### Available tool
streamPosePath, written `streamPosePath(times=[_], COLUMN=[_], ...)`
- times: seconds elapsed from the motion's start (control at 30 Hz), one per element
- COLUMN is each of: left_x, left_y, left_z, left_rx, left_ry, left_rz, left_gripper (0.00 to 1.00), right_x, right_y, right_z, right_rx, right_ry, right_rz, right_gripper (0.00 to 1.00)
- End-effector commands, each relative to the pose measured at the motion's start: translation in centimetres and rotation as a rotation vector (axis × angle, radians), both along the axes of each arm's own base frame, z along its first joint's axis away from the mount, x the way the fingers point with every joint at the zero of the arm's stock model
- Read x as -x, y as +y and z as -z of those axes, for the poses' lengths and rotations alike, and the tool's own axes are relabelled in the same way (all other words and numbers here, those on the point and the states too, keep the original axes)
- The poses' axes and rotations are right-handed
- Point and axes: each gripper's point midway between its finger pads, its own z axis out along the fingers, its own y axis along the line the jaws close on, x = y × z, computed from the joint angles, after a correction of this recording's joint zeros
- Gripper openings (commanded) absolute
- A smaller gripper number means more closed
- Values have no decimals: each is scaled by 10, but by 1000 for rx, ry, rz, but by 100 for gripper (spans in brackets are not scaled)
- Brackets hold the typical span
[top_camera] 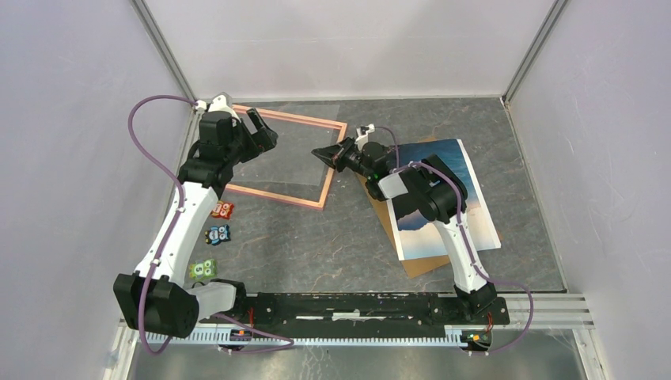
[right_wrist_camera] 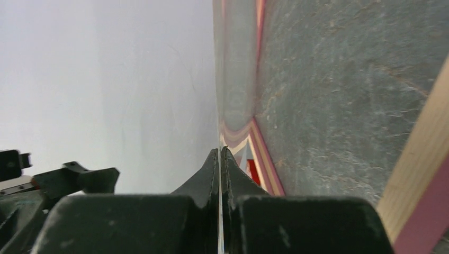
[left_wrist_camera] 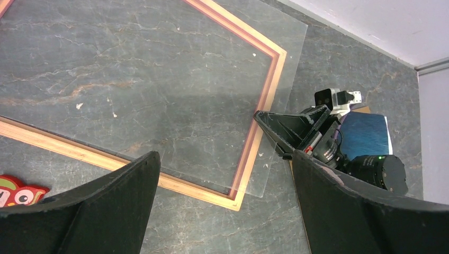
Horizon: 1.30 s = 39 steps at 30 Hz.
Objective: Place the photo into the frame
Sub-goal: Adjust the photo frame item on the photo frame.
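Presently: photo [top_camera: 475,198] not yet in frame [top_camera: 277,198], lying on backing board [top_camera: 423,265]. Right gripper [top_camera: 323,153] pinched on clear sheet [left_wrist_camera: 159,90] edge; left gripper [top_camera: 265,131] wide open, empty.

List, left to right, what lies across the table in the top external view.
Three small colourful figures → frame → right gripper, shut on a clear sheet → photo.

photo [top_camera: 453,154] partly under right arm, backing board [top_camera: 419,266] mostly beneath it, frame [top_camera: 277,198] corner behind left arm, clear sheet [right_wrist_camera: 235,79] blurred
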Motion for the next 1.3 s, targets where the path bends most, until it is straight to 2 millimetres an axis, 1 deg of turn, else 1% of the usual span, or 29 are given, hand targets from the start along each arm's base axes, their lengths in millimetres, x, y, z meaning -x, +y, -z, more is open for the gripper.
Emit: streamPosePath(times=[0.0, 0.03, 0.1, 0.2, 0.3, 0.43, 0.5, 0.53, 0.57, 0.6, 0.63, 0.67, 0.73, 0.77, 0.9, 0.97, 1.1, 1.17, 1.27], left_x=[-7, -7, -6, -6, -7, -7, -7, -7, -8, -8, -8, -8, -8, -8, -7, -6, -4, -2, 1], left_y=[-3, -3, -2, -3, -3, -2, -3, -3, -3, -2, -3, -3, -3, -3, -2, -1, 4, 7, 12], left_z=[-8, -9, -9, -9, -9, -8, -6, -6, -5, -5, -5, -4, -4, -4, -6, -8, -16, -20, -27], left_rx=[38, 38, 37, 36, 37, 35, 35, 35, 35, 34, 34, 35, 36, 36, 32, 28, 14, 1, -9], left_ry=[-33, -35, -36, -36, -37, -34, -30, -29, -27, -27, -27, -24, -22, -25, -31, -36, -60, -74, -96], left_rz=[-7, -7, -7, -6, -6, -6, -6, -6, -7, -6, -6, -7, -7, -7, -5, -7, -23, -34, -51], left_gripper=[100, 100, 100, 100, 100, 100, 100, 100, 100, 100, 100, 100, 100, 100, 100, 100, 100, 100, 100], right_x=[3, 2, 3, 5, 7, 8, 8, 9, 9, 10, 12, 13, 16, 15, 15, 16, 14, 13, 18], right_y=[11, 12, 13, 17, 26, 38, 46, 48, 48, 46, 45, 45, 46, 47, 45, 43, 43, 43, 47], right_z=[-20, -18, -16, -11, -7, -6, -5, -5, -3, -5, -9, -17, -36, -43, -62, -69, -93, -108, -136], right_rx=[96, 123, 140, 150, 146, 146, 168, 181, 189, 181, 158, 127, 63, 48, -25, -52, -105, -157, -227], right_ry=[-118, -137, -147, -160, -169, -172, -174, -172, -153, -143, -132, -129, -134, -132, -93, -77, -84, -87, -116], right_rz=[-35, -37, -38, -49, -72, -72, -85, -87, -83, -79, -80, -86, -109, -118, -140, -143, -136, -139, -170], right_gripper=[5, 15, 27, 39, 44, 45, 43, 40, 34, 29, 16, 10, 9, 8, 1, 0, 0, 0, 0])
